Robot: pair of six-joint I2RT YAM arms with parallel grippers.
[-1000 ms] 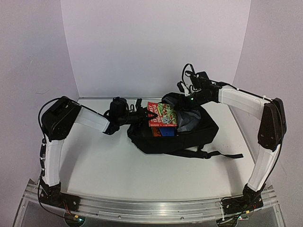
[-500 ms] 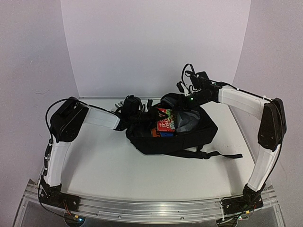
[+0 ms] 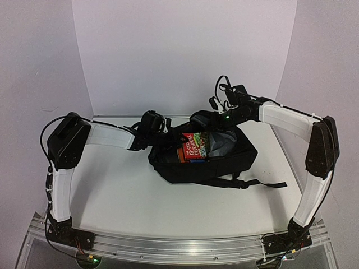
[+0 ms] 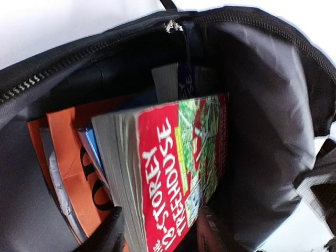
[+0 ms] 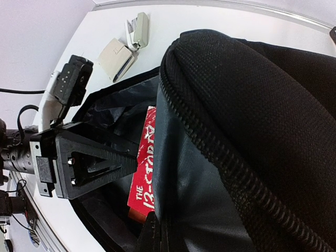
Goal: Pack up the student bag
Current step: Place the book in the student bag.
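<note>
Near edge of table [image 3: 140, 207]: both arm bases [image 3: 61, 230] are bolted here, and the white top runs on ahead of them.
Strap [image 3: 263, 183]: trails flat off the bag's near right side.
Student bag [image 3: 207, 167]: lies mid-table, mouth unzipped towards the left arm, grey lining [image 3: 224, 143] showing.
Inside: red book [image 4: 178, 173] on top and part way in, with an orange folder [image 4: 68, 152] and a blue book [image 4: 90, 143] beside it.
Left gripper [image 3: 170, 136]: at the mouth, fingers apart either side of the red book's near end. Whether they press it I cannot tell.
Right gripper [image 3: 223, 120]: fingers pinched tight on the bag's upper rim, holding the mouth up.
Handling: soft, limp cloth that sags where unsupported, and probably heavy with books. It is best taken by the firmer edge along the zip [image 4: 31, 86], not by the lining.
Far side: a small beige box and a stapler sit on the table beyond the bag.
</note>
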